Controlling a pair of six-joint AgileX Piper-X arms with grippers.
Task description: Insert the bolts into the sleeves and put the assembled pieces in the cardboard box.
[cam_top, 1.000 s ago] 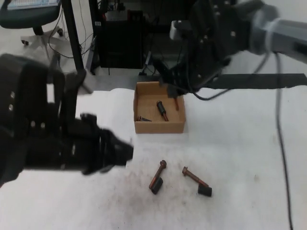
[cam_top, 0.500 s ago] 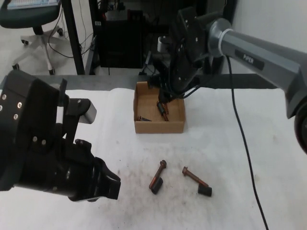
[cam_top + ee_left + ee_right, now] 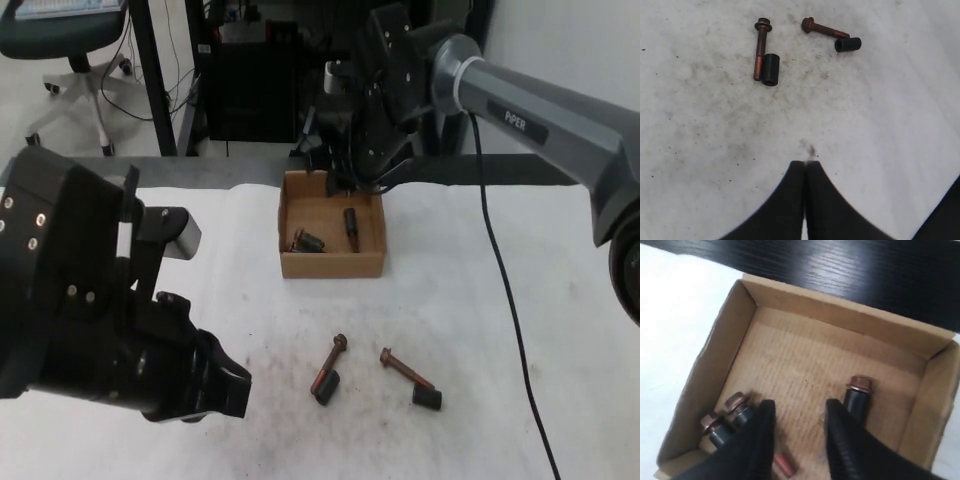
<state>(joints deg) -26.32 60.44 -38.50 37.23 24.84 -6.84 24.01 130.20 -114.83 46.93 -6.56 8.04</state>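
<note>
Two bolts (image 3: 761,45) lie beside their sleeves (image 3: 771,70) on the desk (image 3: 705,140) near my left gripper (image 3: 805,163), jaws together, presumably next up, while my right gripper (image 3: 799,409) hangs, jaws apart and empty, over the cardboard box (image 3: 715,360) holding assembled pieces (image 3: 856,400).

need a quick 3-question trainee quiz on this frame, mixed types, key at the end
1. Count: how many copper-coloured metal bolts lie loose on the white bench cover, each next to a short black cylindrical sleeve, outside the brown cardboard box?
2. True or false: the left gripper has its jaws open.
3. Pick one: the right gripper hangs over A) the box, B) the loose bolts, C) the loose sleeves.

Key
1. Two.
2. False: the jaws are shut together, with nothing between them.
3. A, with its jaws open and nothing held.
</note>
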